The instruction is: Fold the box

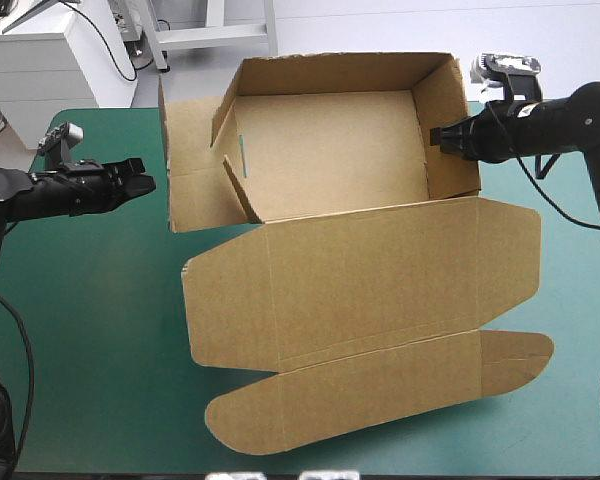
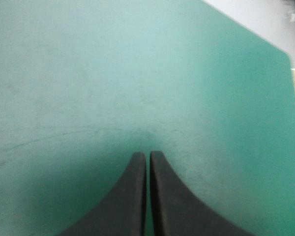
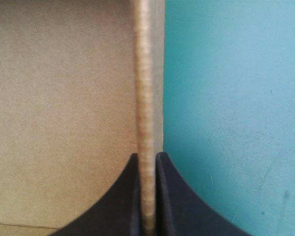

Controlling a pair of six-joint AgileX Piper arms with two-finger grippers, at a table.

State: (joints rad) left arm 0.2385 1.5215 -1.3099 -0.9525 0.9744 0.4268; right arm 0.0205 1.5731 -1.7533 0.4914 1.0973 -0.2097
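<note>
Both closed: right gripper (image 1: 438, 135) (image 3: 147, 155) pinches raised right wall of brown cardboard box (image 1: 360, 270); left gripper (image 1: 145, 180) (image 2: 147, 153) empty, just beside its left flap.

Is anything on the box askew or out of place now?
Yes. The left wall of the box splays outward instead of standing, while the right wall stands upright, pinched by the right gripper. The left gripper is shut, touching nothing.
</note>
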